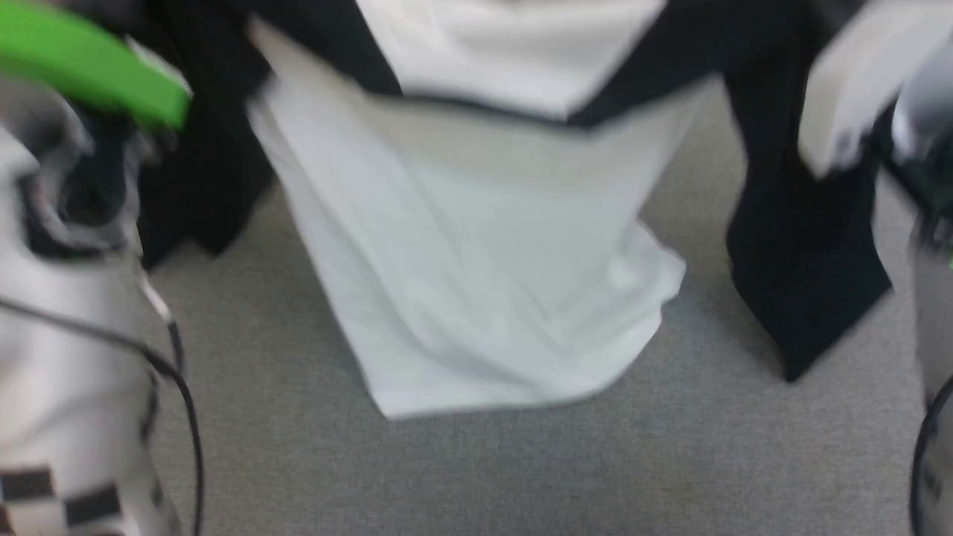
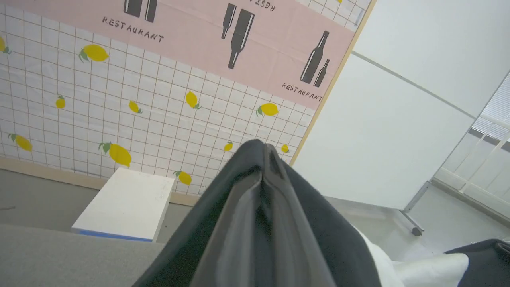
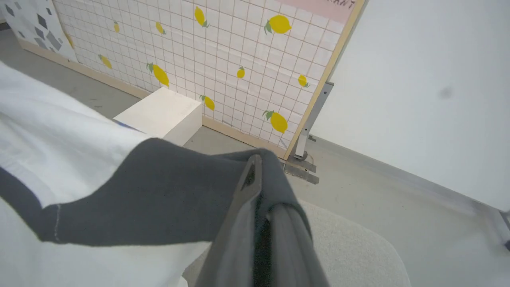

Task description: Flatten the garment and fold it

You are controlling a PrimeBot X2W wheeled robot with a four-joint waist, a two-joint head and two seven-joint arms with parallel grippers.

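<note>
Left claw (image 2: 265, 153) is shut tight on black cloth of the shirt (image 1: 476, 283); right claw (image 3: 259, 163) is likewise pinched on a black fold. The shirt hangs spread between them, white body in the middle and a black sleeve drooping at each side, over a grey surface (image 1: 521, 476). Beyond the shirt stand a lemon-print wall (image 2: 159, 119) and a white box (image 2: 127, 203)

Head camera close above, facing steeply down on the white fabric shirt with black sleeves (image 1: 476, 298) and grey felt bench (image 1: 521, 476), both wrist cameras facing outward past it, sharing the lemon-printed grid wall panel (image 2: 159, 119) and white rectangular box (image 2: 127, 203)
</note>
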